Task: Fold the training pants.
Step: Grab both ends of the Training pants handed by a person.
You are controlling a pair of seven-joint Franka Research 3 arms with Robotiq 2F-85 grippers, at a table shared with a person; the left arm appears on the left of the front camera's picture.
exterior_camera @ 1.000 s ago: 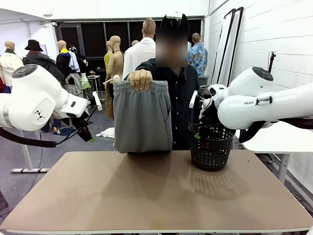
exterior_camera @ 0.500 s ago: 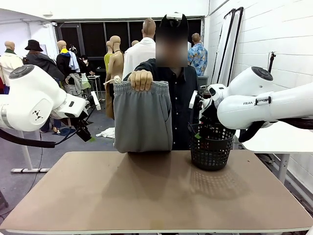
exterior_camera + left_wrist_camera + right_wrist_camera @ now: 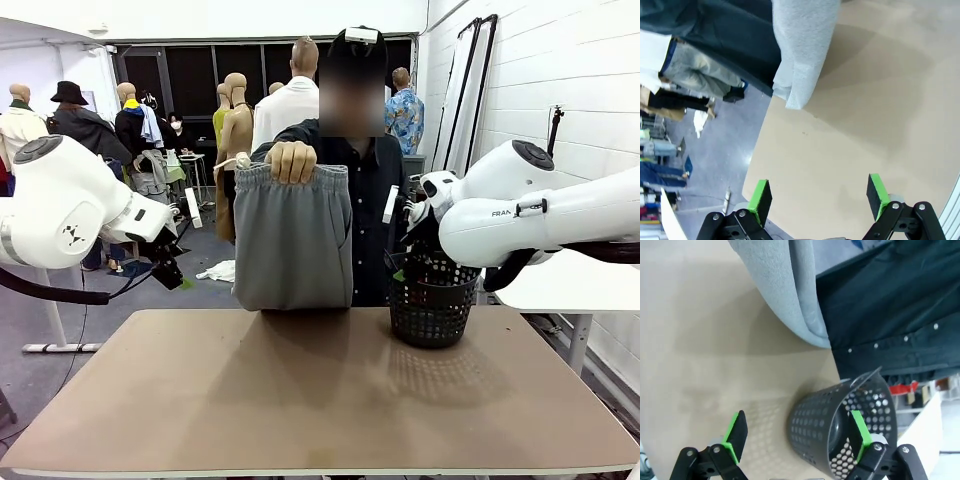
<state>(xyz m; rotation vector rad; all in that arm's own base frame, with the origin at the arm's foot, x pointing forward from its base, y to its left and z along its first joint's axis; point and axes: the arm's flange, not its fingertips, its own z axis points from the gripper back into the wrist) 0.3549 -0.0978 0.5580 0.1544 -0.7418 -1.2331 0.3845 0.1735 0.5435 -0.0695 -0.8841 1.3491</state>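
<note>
**Pants are up in the air, both my grippers free**

So the person's hand (image 3: 291, 160) has the light grey soft jersey training pants (image 3: 292, 238) by the gathered waistband, dangling them at the far side of the flat brown table (image 3: 320, 400); the bottom end hangs right at the far edge; a black mesh basket (image 3: 432, 300) stands near them on my right; my left gripper (image 3: 818, 193) and right gripper (image 3: 796, 432) both hover over the tabletop, fingers spread wide, holding nothing.
</note>
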